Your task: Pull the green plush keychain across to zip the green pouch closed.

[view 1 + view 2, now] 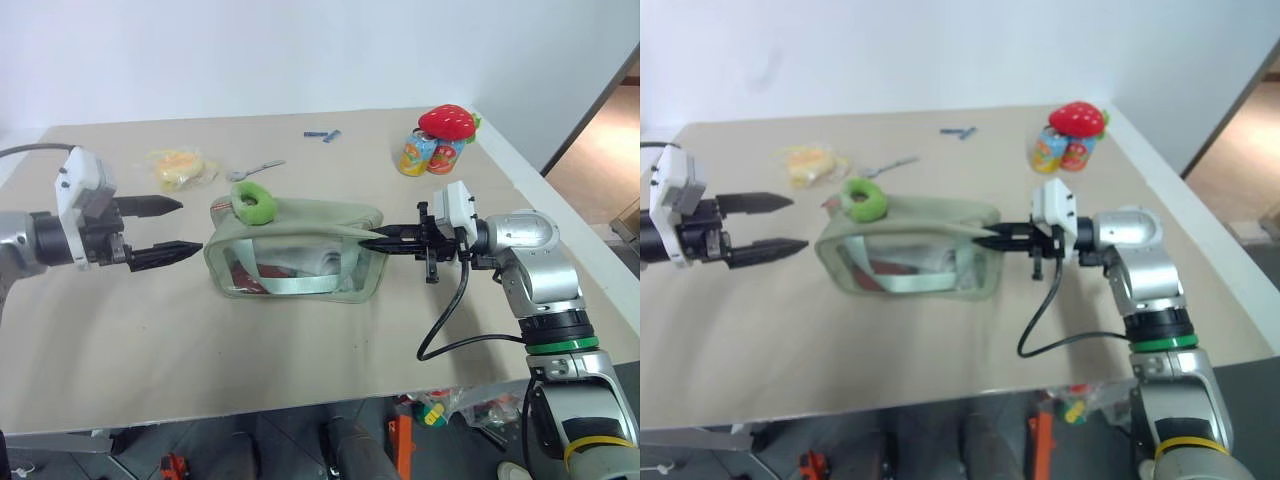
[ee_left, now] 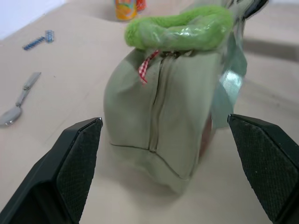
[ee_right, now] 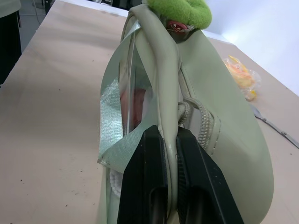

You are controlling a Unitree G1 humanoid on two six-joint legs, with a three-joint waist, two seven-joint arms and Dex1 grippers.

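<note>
A beige desk fills our view, a pale wall rising behind it and a strip of floor clutter showing below its near edge. Nearest to us at mid-desk stands the green pouch, its clear window panel facing us and a pale strap hanging in front of the plastic. At its right end, our right hand is pinched tight on the pouch's top seam; in the wrist view the two black fingers press the fabric edge between them, beside the zipper track. At the pouch's left end, our left hand hangs with its fingers spread wide, holding nothing, just clear of the fabric. The green plush keychain sits on top of the pouch at that same left end, a small red checked tag hanging beneath it where the zipper line meets the end panel. Farther back on the left lies a yellow item in clear wrapper, with a metal spoon just beside it. Beyond, near the far edge, rests a small blue object. At the far right stand two colourful cans with a red strawberry plush on top.
</note>
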